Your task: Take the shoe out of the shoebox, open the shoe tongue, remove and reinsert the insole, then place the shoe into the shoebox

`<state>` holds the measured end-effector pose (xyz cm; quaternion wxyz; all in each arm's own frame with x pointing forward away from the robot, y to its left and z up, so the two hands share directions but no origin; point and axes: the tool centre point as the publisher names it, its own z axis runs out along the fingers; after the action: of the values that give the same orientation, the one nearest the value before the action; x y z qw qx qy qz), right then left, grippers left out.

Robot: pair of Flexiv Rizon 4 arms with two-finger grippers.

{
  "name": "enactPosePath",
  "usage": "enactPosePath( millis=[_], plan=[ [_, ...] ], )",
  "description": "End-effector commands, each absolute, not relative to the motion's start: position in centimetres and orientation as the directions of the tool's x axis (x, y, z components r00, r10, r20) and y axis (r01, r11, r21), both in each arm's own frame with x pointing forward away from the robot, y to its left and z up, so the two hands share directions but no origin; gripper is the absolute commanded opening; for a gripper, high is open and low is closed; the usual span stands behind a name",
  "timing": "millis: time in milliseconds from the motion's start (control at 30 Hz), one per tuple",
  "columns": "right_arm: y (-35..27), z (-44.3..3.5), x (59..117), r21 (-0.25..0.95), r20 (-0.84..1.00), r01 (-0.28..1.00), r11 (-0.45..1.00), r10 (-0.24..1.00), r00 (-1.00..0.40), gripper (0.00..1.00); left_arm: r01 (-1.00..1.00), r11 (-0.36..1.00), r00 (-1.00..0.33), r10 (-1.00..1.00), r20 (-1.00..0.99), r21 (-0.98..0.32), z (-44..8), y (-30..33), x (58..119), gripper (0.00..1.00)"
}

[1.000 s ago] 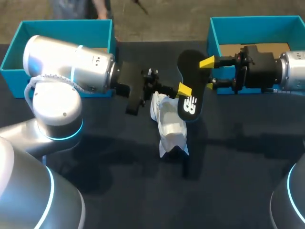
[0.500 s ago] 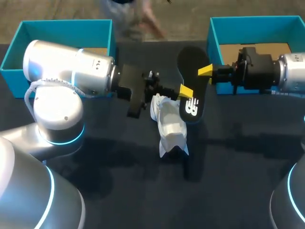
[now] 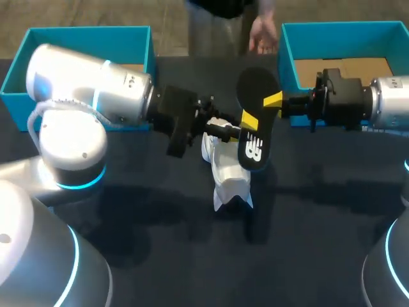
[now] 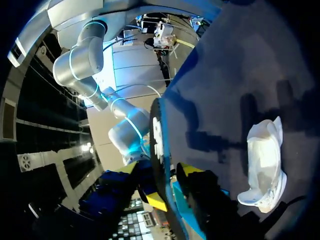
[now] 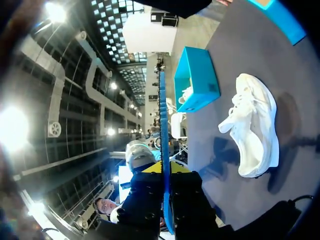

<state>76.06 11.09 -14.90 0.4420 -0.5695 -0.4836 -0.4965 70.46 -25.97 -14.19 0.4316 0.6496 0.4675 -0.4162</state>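
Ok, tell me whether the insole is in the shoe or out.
Out: the right gripper holds the black insole in the air, apart from the white shoe.

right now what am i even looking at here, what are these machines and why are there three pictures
This is one robot with two arms, the left arm and the right arm, working at a dark table. The wide picture looks down from above and behind the robot. The two round pictures come from a camera on each wrist, looking out along that arm's pincer.

A white shoe lies on the table. The left box and right box, both blue, stand at the far corners.

The right pincer is shut on a black insole and holds it in the air near the shoe. Its own wrist picture shows the insole edge-on between its fingers. The left pincer sits close beside the insole, but it is opening and no longer grips anything.
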Motion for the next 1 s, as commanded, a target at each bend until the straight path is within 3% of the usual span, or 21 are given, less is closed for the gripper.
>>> enactPosePath(
  millis=[33,633,1000],
  plan=[
    [11.5,-15.2,76.3,-0.026,0.990,0.990,-0.138,0.131,0.045,0.00,0.969,-0.226,0.181,0.395,-0.901,0.096,-12.7,-23.8,71.0,1.00],
    [13.0,-17.0,76.5,-0.035,0.977,0.992,-0.123,0.205,0.060,0.00,0.971,-0.158,0.025,0.816,-0.578,-0.182,-10.2,-23.0,72.0,1.00],
    [13.9,-17.4,76.6,-0.022,0.974,0.993,-0.116,0.222,0.048,0.00,0.989,-0.099,0.059,0.947,-0.315,-0.110,-10.1,-22.1,74.3,1.00]
  ],
)
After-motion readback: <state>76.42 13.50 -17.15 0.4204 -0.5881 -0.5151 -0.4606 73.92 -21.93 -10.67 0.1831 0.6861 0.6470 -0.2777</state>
